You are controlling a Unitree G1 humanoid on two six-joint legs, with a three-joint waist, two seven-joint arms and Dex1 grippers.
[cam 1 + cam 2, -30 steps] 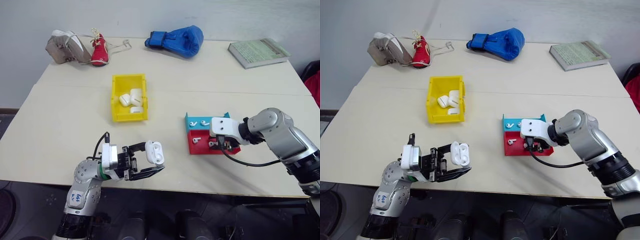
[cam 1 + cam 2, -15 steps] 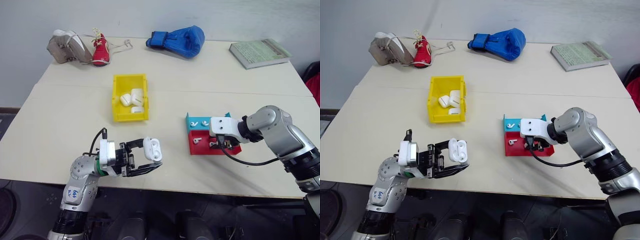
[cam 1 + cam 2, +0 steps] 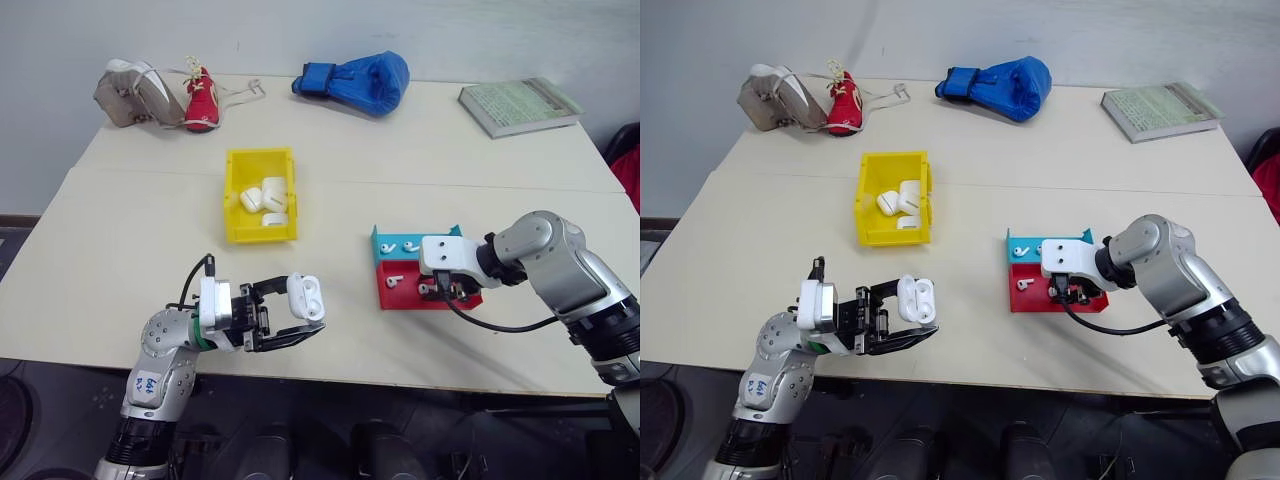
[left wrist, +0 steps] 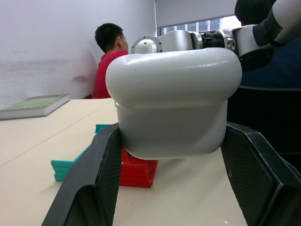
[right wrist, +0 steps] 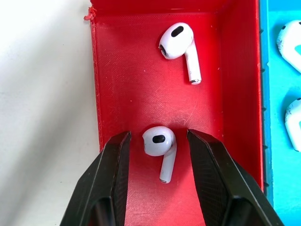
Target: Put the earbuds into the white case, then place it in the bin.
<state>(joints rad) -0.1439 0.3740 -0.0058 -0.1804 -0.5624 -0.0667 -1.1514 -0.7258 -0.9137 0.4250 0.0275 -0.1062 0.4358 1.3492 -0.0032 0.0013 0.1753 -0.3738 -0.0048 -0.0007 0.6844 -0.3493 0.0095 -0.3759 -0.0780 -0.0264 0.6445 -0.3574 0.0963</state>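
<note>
Over red tray (image 5: 122,75), right pincer (image 5: 157,141) angled down, fingers astride earbud (image 5: 159,146), not touching; left pincer (image 3: 292,317) level, clamps white case (image 3: 306,297).

Silver-grey jointed arms are seen, ending in white wrist blocks and black fingers (image 4: 91,188) — black cables looped alongside, a white label stuck on the left arm.
</note>
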